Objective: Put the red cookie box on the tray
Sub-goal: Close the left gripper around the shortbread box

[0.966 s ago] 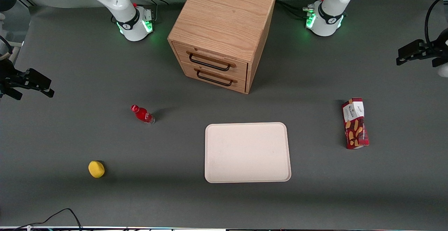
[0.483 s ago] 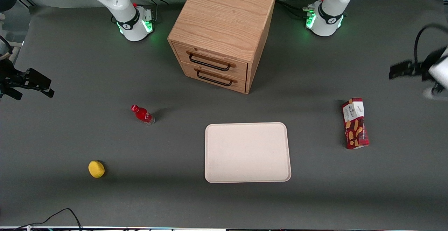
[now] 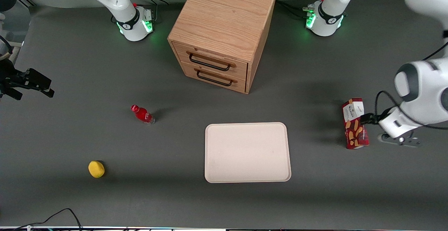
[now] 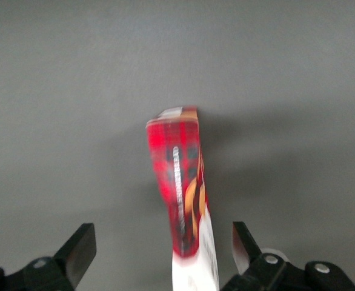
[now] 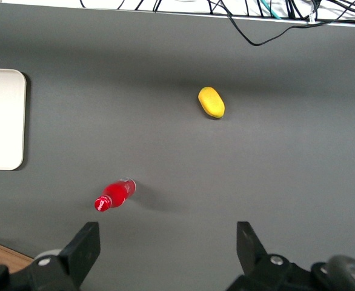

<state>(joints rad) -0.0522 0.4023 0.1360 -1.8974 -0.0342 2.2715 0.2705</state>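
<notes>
Here the red cookie box is seen lying flat on the table at the right of the front frame, at the working arm's end, well apart from the tray. Its white end panel is turned away from the front camera. The tray is placed near the frame's centre, nearer to the front camera than the wooden cabinet.

The claw is held spread wide, with the box lying between the two fingers in the left wrist view; neither finger is seen touching the carton. In the front view, the claw's body is found just beside the box, at the frame's right edge; the fingertips themselves cannot be made out there.

A small red bottle is noted left of centre, tipped on its side. A yellow object is seen at the lower left, nearer to the front camera than the bottle.
</notes>
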